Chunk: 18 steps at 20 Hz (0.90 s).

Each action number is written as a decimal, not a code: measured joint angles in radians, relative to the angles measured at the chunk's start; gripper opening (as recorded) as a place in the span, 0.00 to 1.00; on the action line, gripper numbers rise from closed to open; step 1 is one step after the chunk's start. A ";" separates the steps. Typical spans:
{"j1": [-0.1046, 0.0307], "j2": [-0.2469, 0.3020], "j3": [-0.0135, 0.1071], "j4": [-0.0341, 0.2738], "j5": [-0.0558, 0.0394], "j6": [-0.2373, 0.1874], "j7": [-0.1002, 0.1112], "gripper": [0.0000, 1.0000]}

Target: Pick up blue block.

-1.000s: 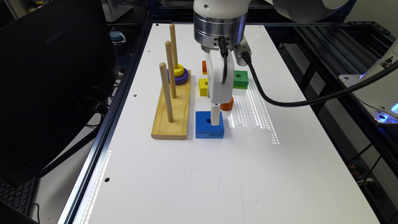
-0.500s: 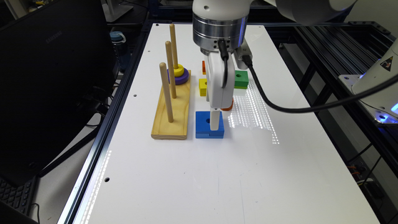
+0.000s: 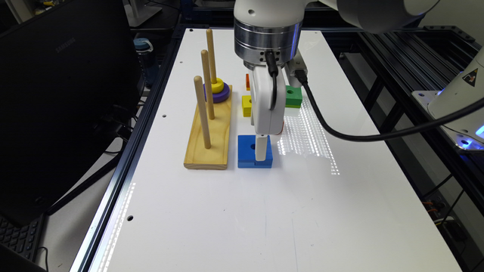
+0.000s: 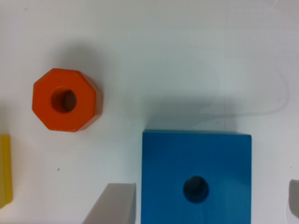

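The blue block (image 3: 247,151) lies flat on the white table (image 3: 227,211), just to the exterior view's right of the wooden peg base. In the wrist view the blue block (image 4: 196,172) is a large square with a round centre hole. My gripper (image 3: 261,153) hovers above it. The wrist view shows my gripper (image 4: 203,203) open, with one grey finger (image 4: 114,203) close beside one side of the block and the other finger (image 4: 294,196) standing well off the opposite side. Neither finger touches the block.
A wooden base (image 3: 210,132) with three upright pegs carries a purple ring (image 3: 217,94) and a yellow ring. An orange octagonal block (image 4: 65,100), a yellow block (image 3: 246,105) and a green block (image 3: 293,96) lie behind the gripper. A dark monitor (image 3: 60,94) stands off the table's left edge.
The gripper has shifted a little sideways over the blue block. The blocks have not moved.
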 joint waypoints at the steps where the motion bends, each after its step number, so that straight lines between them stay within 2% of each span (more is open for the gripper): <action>1: 0.000 0.000 -0.001 0.000 -0.0001 0.000 0.000 1.00; 7: 0.000 0.019 -0.007 0.001 -0.0059 0.005 0.000 1.00; 10: 0.000 0.041 -0.011 0.005 -0.0168 0.020 0.000 1.00; 16: 0.000 0.054 -0.012 0.009 -0.0191 0.024 0.000 1.00; 18: 0.001 0.073 -0.012 0.011 -0.0249 0.041 0.003 1.00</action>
